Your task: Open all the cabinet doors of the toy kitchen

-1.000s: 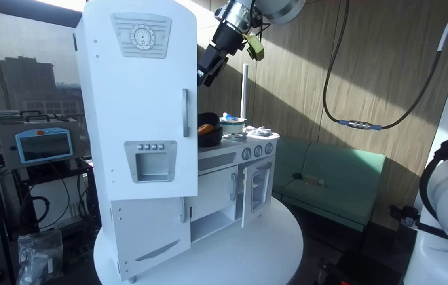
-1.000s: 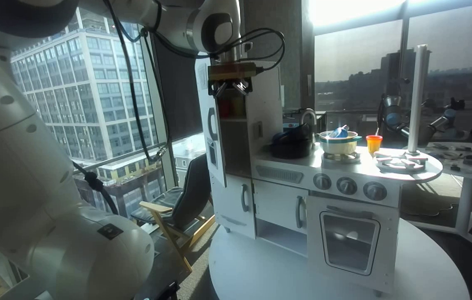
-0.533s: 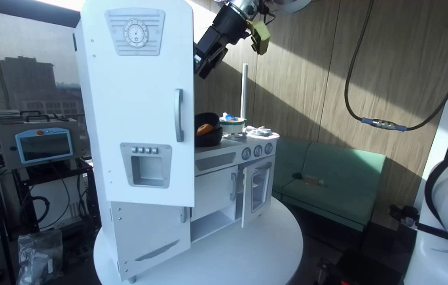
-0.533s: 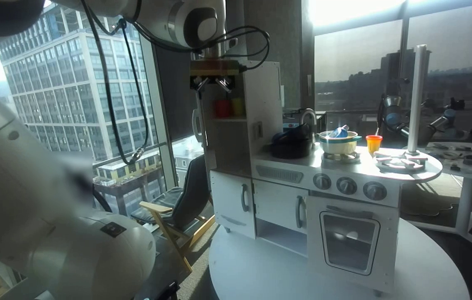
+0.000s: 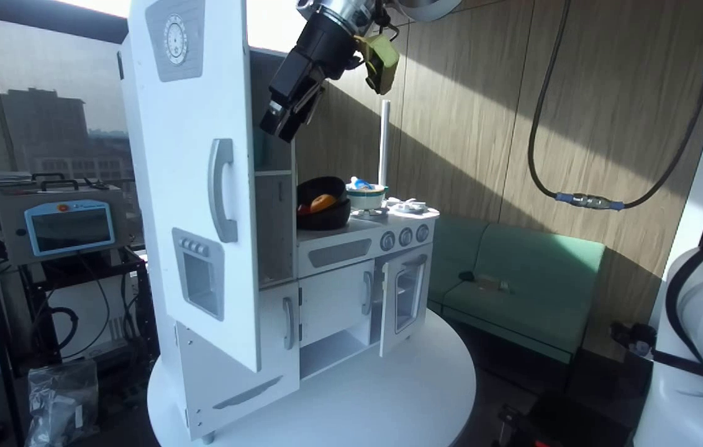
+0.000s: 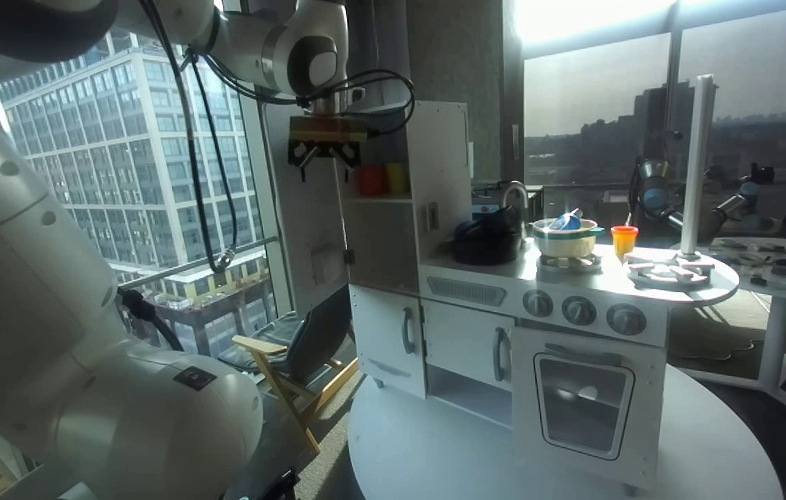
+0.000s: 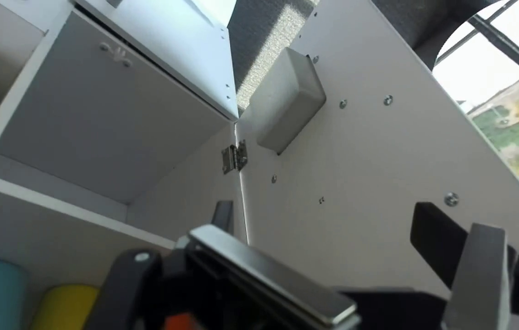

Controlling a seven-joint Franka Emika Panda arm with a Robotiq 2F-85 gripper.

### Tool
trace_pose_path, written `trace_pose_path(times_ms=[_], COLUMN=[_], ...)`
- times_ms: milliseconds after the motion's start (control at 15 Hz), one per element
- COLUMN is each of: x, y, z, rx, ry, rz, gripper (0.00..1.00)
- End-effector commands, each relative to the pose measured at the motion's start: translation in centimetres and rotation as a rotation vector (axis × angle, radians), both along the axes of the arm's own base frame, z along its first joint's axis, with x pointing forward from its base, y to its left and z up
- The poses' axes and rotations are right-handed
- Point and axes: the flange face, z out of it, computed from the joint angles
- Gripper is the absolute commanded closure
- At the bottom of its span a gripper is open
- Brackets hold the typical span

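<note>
The toy kitchen (image 6: pixel 466 290) stands on a round white table (image 5: pixel 401 397), its fridge tower (image 6: pixel 440 167) at one end. The tower's upper cabinet door (image 5: pixel 187 143), with a grey handle (image 5: pixel 216 189) on its outer face, stands swung wide; inside the tower, on a shelf (image 6: pixel 379 200), a red container (image 6: pixel 371 180) sits just beside a yellow container (image 6: pixel 396 178). The gripper (image 6: pixel 327 170) hangs in front of the tower, near this door's inner face, its jaws parted wide; whether it touches the door I cannot tell. Beneath, the tower's lower cabinet door (image 6: pixel 386 340) is closed. Next to the tower, the middle cabinet door (image 6: pixel 462 340) sits flush, also closed, and the windowed cabinet door (image 5: pixel 406 295), farther from the tower, stands ajar. On the counter (image 6: pixel 514 273), black bowls (image 5: pixel 326 220) rest just beside the tower, a white pot (image 6: pixel 565 243) with a teal rim farther from it, and an orange-yellow cup (image 6: pixel 623 242) farther again.
</note>
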Motion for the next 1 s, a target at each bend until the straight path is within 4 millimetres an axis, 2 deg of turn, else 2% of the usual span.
trace_pose_path(times_ms=[0,133,267,400,533,733,933], x=[1.2,1.6,2.3,3.1,4.1,4.8,4.6], y=[0.7,-0.1,-1.5,-2.5,-2.8,-2.6,-1.6], z=[0.9,0.6,-0.6,-2.8,-5.8,-9.9,-13.1], rx=[-0.028,-0.087,-0.139,-0.173,-0.206,-0.247,-0.24], ry=[0.005,0.008,0.042,0.087,0.135,0.203,0.226], rz=[-0.063,-0.119,-0.181,-0.228,-0.277,-0.31,-0.306], gripper=[0.0,0.0,0.0,0.0,0.0,0.0,0.0])
